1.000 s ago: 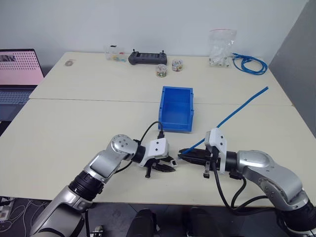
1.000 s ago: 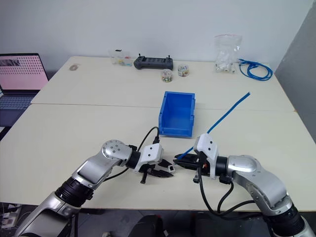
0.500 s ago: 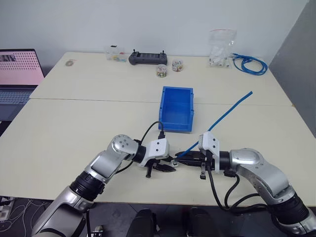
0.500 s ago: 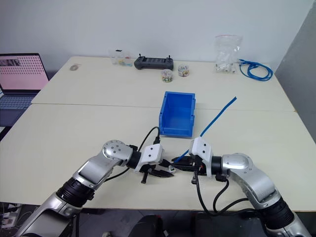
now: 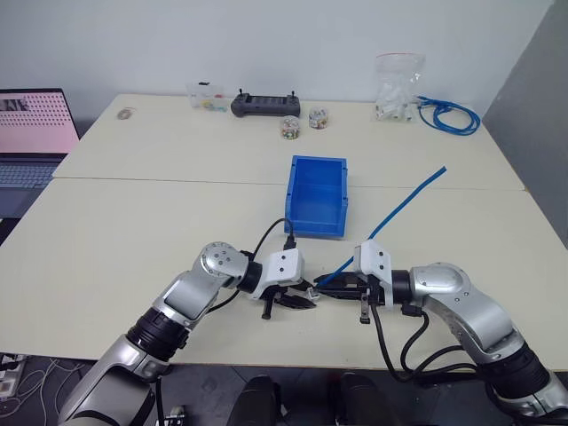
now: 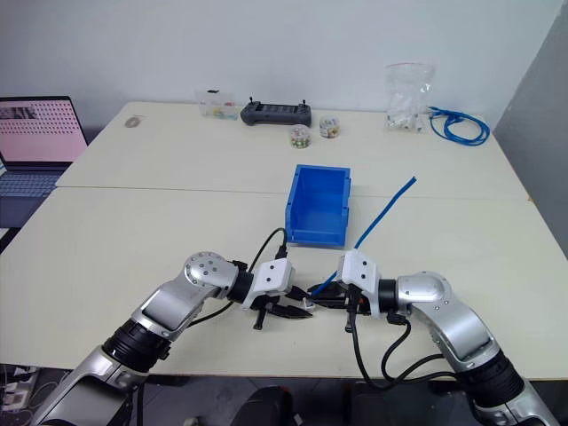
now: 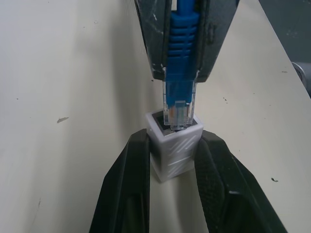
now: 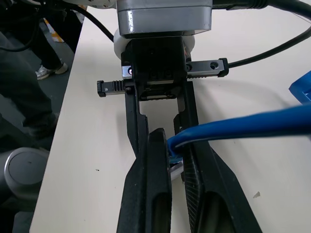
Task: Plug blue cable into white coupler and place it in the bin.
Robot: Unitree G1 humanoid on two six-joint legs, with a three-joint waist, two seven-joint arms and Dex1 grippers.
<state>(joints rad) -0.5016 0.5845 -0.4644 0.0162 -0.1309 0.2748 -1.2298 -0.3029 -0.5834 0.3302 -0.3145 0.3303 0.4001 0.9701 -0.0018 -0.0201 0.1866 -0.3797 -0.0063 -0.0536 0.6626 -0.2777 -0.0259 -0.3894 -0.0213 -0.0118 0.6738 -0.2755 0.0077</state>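
Left claw (image 5: 304, 296): it squeezes the white coupler (image 7: 174, 147) between its two black fingers (image 7: 127, 194), just above the desk (image 5: 133, 240). The coupler's dark hole faces the right claw.
Right claw (image 5: 327, 290): it is clenched on the blue cable (image 5: 404, 202), close to the plug end. It points straight at the left claw, tip to tip.
Plug: the small clear plug (image 7: 179, 110) sticks out past the right claw's fingers. Its tip sits at the mouth of the coupler's hole, and it looks only partly in.
Blue cable: from the right claw it runs up and away over the desk, off to that claw's far right. Its loose end is in the air, not touching anything.
Bin (image 5: 318, 195): the blue bin stands on the desk just beyond both claws, a little past the gap between them. It has nothing in it that can be seen.
Far side of the desk: well past the bin are a black controller (image 5: 265, 105), two small round jars (image 5: 303, 122), a small clear box (image 5: 205, 96), a clear bag of white parts (image 5: 397, 89) and a looped bundle of blue cable (image 5: 449, 114).
Far beyond the left claw: a laptop (image 5: 31, 133) stands open with a pink screen.
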